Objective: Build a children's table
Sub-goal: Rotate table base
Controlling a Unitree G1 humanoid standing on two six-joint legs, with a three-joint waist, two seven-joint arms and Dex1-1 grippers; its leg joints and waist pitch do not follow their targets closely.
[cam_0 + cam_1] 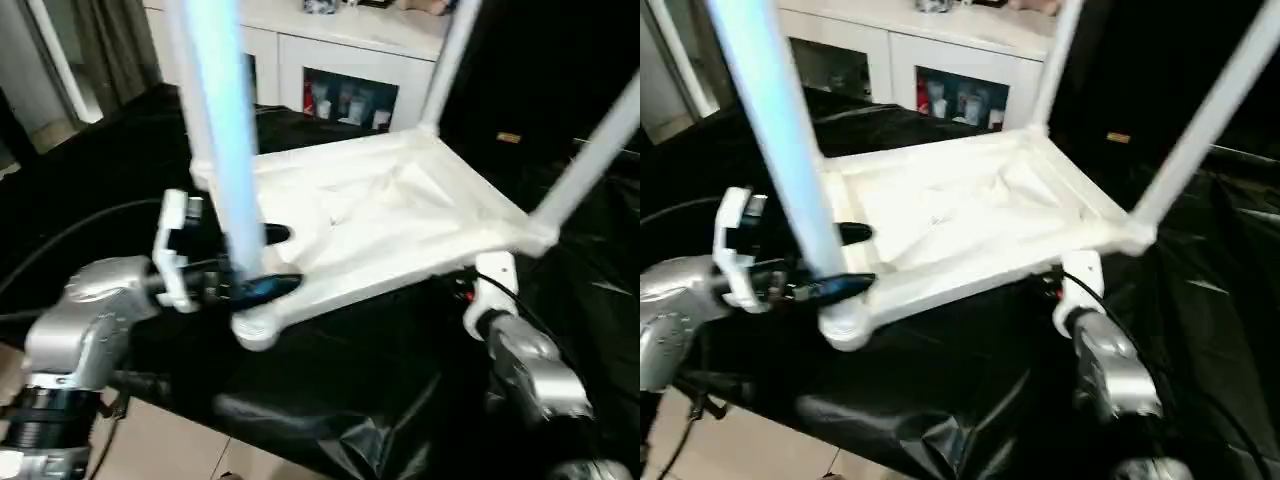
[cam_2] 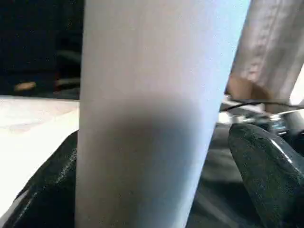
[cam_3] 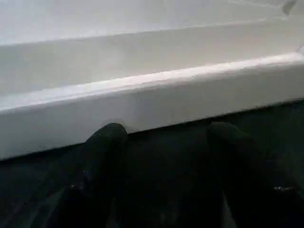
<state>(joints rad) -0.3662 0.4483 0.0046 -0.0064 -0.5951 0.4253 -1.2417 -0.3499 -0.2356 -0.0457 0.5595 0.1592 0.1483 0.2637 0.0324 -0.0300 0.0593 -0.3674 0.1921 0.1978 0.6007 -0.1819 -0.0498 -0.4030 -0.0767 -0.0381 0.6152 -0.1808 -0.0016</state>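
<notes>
Between the two black fingers of the left gripper (image 1: 262,262) stands the nearest leg (image 1: 222,130), close above its corner socket (image 1: 258,328). The jaws are spread almost to their limit, and in the left wrist view one finger (image 2: 268,166) stands apart from the leg's side, so I judge it bracketed, not clamped. Seen by the right wrist camera, the right gripper (image 3: 166,175) is partly spread with nothing between its fingers, just short of the near rim of the tabletop (image 1: 400,215). That tabletop lies upside down on the black-covered table (image 1: 400,400), with three more legs (image 1: 590,150) rising from the other sockets.

The main risk, I think, is the near leg being only loosely seated: with no squeeze on it, a sideways brush from the left fingers could lever it out or tip it. A push from the right gripper against the rim could slide the tabletop on the slick black sheet, skewing the socket under the leg.
</notes>
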